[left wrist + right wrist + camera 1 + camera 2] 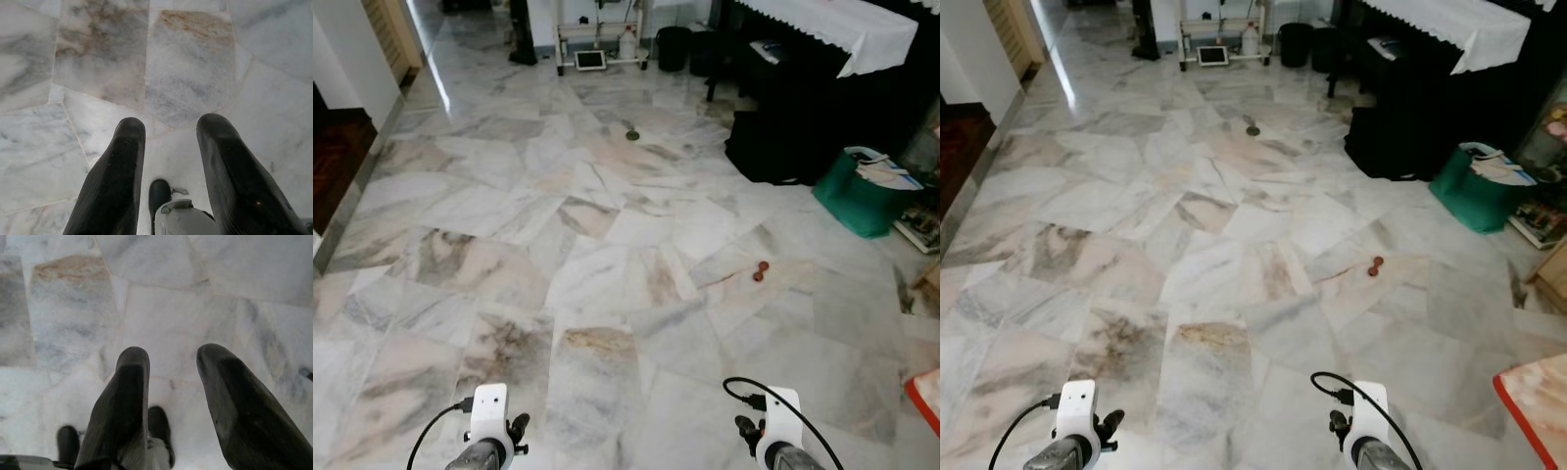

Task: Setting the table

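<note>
I stand on a marble floor (607,255) with both arms hanging low in front of me. My left gripper (171,127) points down at the tiles, open, with nothing between its black fingers. My right gripper (173,355) is also open and empty above the floor. Their white wrists show at the bottom of the eye views, left wrist (489,416) and right wrist (778,416). A table with a white cloth (842,24) stands at the far right. The corner of a red-rimmed surface (1538,392) sticks in at the near right.
A green bag (857,191) full of papers and a black bag (764,147) sit by the dark furniture on the right. A small red-brown object (761,270) lies on the floor ahead right. A white cart (597,44) stands far back. A dark wooden step (333,157) is on the left.
</note>
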